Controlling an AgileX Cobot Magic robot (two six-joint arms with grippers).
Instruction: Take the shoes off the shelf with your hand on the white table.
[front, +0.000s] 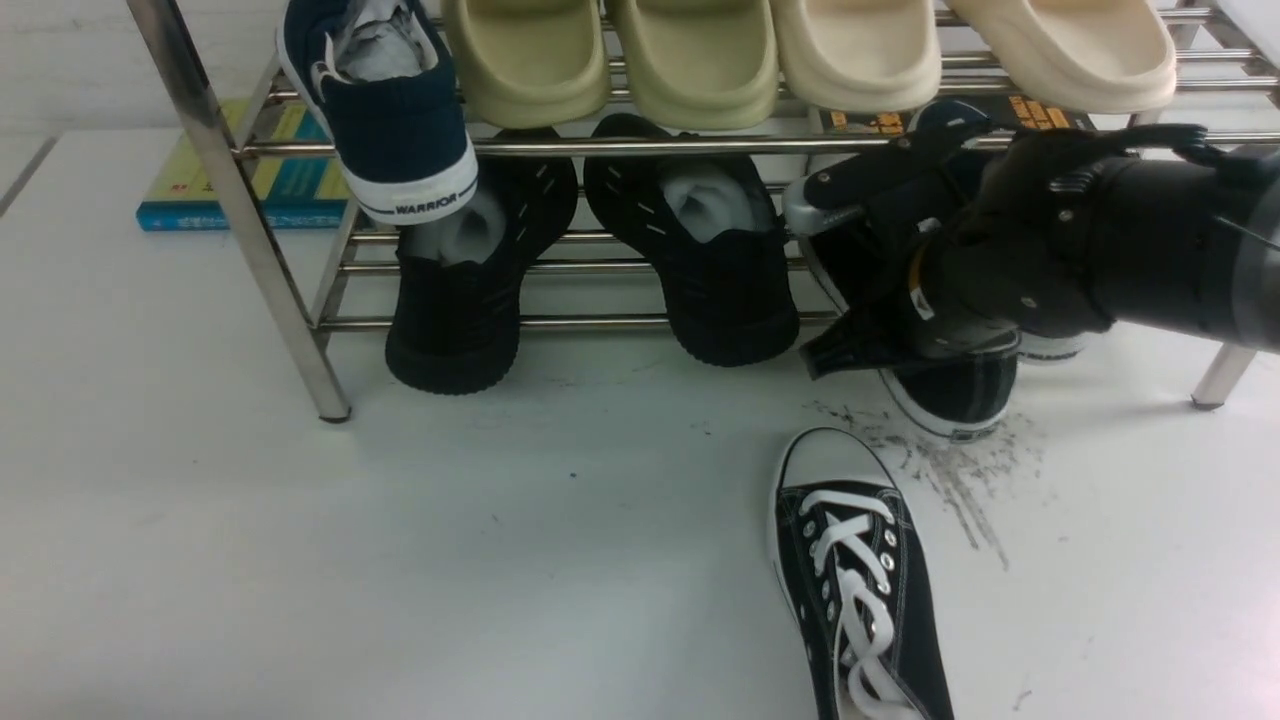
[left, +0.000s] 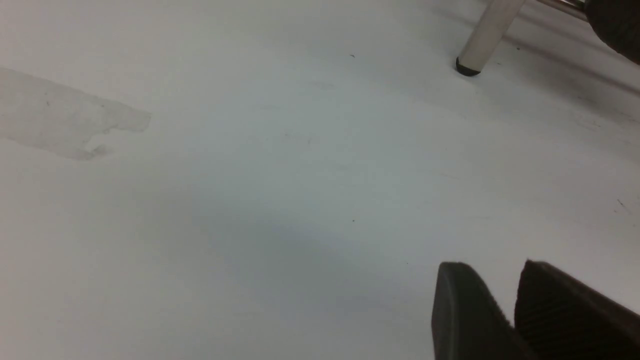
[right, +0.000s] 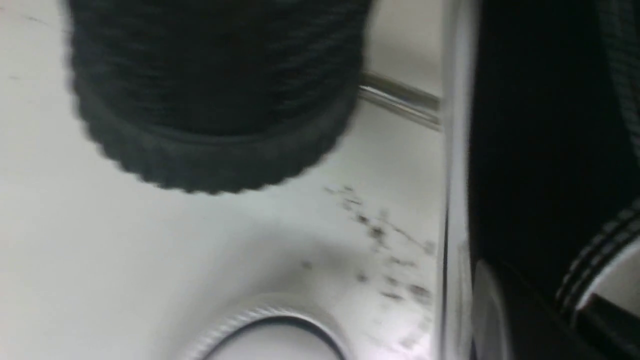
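Note:
One black canvas shoe (front: 862, 590) with white laces lies on the white table (front: 300, 550), toe toward the shelf (front: 240, 190). Its mate (front: 955, 400) rests on the shelf's lower tier at the right, heel hanging over the front rail above dark scuff streaks (front: 965, 470). My right gripper (front: 812, 290), the bulky black hand, is shut on this shoe from the right. In the right wrist view, the shoe's black canvas (right: 540, 150) fills the side beside a silver-grey fingertip (right: 492, 320). My left gripper (left: 509, 270) hovers over bare table, narrowly open and holding nothing.
Two black knit sneakers (front: 460, 290) (front: 700, 260) sit on the lower tier. A navy WARRIOR shoe (front: 390, 110) and several cream slides (front: 690, 60) fill the top tier. A blue book (front: 270, 180) lies behind the shelf's left leg. A shelf leg (left: 487, 35) stands near the left gripper.

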